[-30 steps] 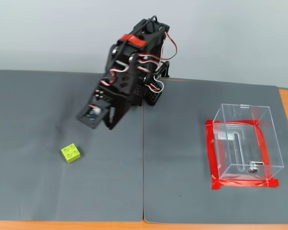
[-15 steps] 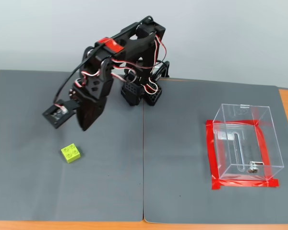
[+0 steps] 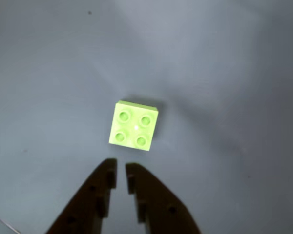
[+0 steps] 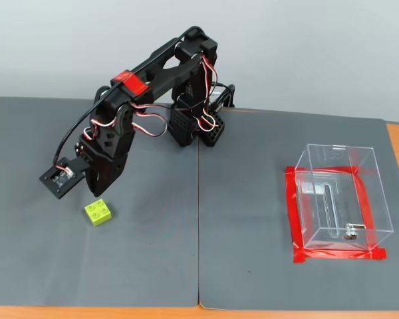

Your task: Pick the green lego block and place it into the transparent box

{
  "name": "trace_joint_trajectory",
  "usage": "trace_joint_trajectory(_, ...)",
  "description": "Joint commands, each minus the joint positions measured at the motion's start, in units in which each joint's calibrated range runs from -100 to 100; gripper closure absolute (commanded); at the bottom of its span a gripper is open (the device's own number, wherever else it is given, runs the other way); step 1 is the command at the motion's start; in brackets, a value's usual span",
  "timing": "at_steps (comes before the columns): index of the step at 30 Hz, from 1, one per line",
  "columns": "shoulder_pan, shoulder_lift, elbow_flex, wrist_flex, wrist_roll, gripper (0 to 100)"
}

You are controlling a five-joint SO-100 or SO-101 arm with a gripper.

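In the wrist view my claw (image 3: 120, 171) hangs with its two fingers nearly together, gripping nothing, just short of the green lego block (image 3: 134, 125), which lies studs up. In the fixed view the block (image 4: 98, 212) sits toward the worktop's (image 4: 186, 266) left edge, and the transparent box (image 4: 340, 197) stands well apart near the right edge.

Green lego block (image 4: 98, 212) studs-up on mat, transparent box (image 4: 341, 197) well apart, upright

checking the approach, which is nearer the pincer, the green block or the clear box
The green lego block, lying just below the pincer on the left mat. The transparent box sits far off on the right, inside red tape.
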Motion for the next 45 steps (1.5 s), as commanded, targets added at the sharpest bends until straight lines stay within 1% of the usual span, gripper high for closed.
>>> trace_joint_trajectory(1,0.33,1.58,-2.58,-1.68,0.22,96)
trace_joint_trajectory(3,-0.04,2.60,-2.58,-1.68,0.22,89)
trace_joint_trajectory(6,-0.72,3.62,-2.58,-1.68,-0.14,75)
trace_joint_trajectory(8,-1.54,4.21,-2.58,-1.68,0.07,70)
trace_joint_trajectory(10,-1.91,4.80,-2.58,-1.77,0.07,68)
trace_joint_trajectory(14,-3.55,6.08,-2.67,-1.86,0.07,68)
trace_joint_trajectory(19,-4.22,7.60,-2.58,-5.94,-0.09,67)
trace_joint_trajectory(32,-3.92,13.62,-2.58,-10.02,0.12,67)
trace_joint_trajectory(45,-4.00,19.47,-2.49,-10.28,-0.19,67)
